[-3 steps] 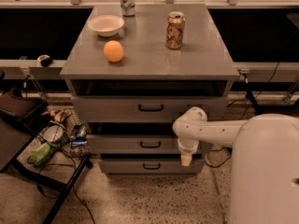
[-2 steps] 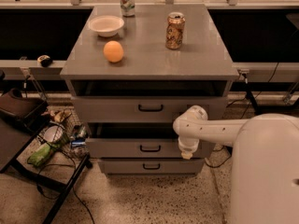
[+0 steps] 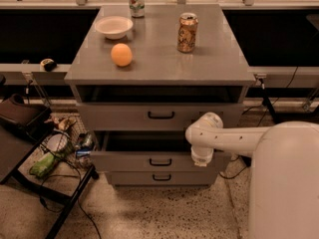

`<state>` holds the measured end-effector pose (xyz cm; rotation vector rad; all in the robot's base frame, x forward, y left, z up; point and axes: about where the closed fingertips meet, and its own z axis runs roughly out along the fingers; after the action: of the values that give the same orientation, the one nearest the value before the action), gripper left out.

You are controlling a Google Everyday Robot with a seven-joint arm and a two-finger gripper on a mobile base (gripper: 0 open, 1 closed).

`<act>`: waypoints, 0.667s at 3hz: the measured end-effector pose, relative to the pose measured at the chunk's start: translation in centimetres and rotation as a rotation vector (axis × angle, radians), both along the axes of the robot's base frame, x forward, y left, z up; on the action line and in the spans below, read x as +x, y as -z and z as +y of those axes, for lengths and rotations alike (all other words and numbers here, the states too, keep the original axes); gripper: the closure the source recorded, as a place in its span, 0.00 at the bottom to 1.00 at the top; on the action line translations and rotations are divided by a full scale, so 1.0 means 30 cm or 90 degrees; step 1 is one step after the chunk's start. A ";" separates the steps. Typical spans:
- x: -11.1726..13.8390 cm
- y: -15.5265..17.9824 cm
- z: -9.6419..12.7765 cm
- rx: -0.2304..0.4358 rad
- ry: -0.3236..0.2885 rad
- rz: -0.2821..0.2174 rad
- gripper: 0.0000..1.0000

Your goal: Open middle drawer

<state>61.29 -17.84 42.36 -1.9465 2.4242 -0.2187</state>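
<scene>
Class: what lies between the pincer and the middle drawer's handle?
Only bare grey panel, in the camera view. The pincer hangs at the middle drawer, right of its handle.

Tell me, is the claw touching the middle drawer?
Yes. The camera view shows the claw over the right end of the middle drawer front, closed on its top edge.

Glossy white rounded arm (image 3: 239,136); pale gripper (image 3: 201,158) at middle drawer (image 3: 134,161)

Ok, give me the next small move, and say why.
Probably draw the gripper straight back toward the base: it sits at the right end of the front of the middle drawer, which looks only partly out, with a dark gap above it.
</scene>
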 end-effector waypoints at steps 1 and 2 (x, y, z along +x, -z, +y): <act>0.002 -0.016 -0.002 0.000 0.000 0.000 1.00; 0.003 -0.048 -0.003 0.002 0.001 -0.006 1.00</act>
<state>61.37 -17.94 43.79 -1.9382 2.4188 -0.2235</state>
